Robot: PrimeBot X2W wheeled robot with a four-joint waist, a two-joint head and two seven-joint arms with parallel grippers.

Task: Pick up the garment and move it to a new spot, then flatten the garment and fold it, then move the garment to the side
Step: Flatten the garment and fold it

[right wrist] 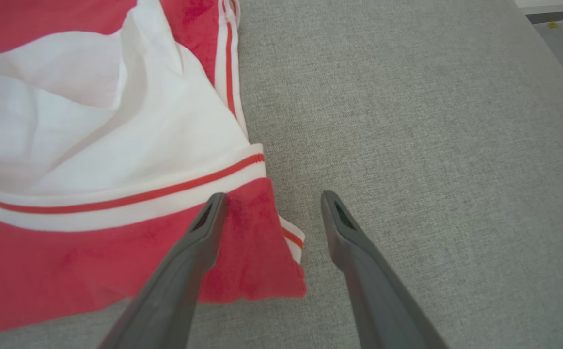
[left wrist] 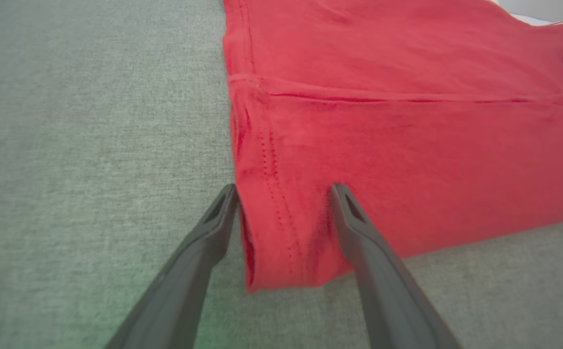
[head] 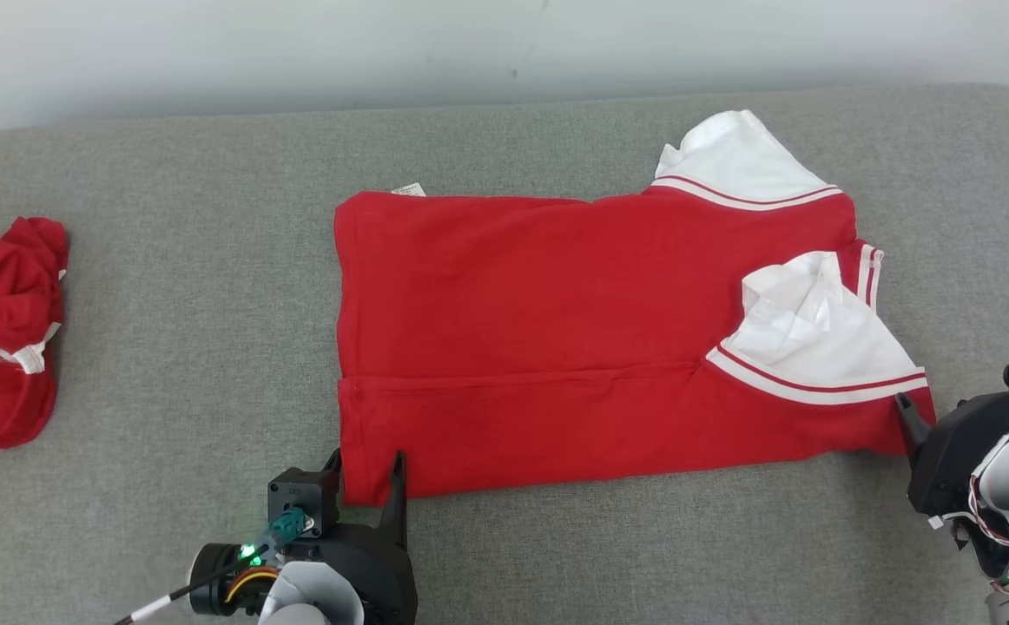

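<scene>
- Head view: the garment [head: 557, 330], a red shirt with white sleeves, lies folded lengthwise across the grey cushion [head: 166, 365]. My left claw [head: 366, 460] stands at its near left corner, fingers spread to either side of the hem. My right claw [head: 904, 408] sits at the near right corner, one dark finger touching the red edge. A second red garment [head: 1, 330] lies crumpled at the far left, well apart
- Left wrist view: my left claw [left wrist: 285, 189] is spread wide. The garment [left wrist: 407, 145] puts its stitched corner between the two fingers, and nothing is pinched. Bare cushion [left wrist: 92, 145] lies to the left
- Right wrist view: my right claw [right wrist: 274, 196] is spread wide. The left finger lies over the garment [right wrist: 92, 252] and the other over bare cushion [right wrist: 431, 145], with the striped corner between them. The white sleeve [right wrist: 92, 121] lies rumpled just beyond
</scene>
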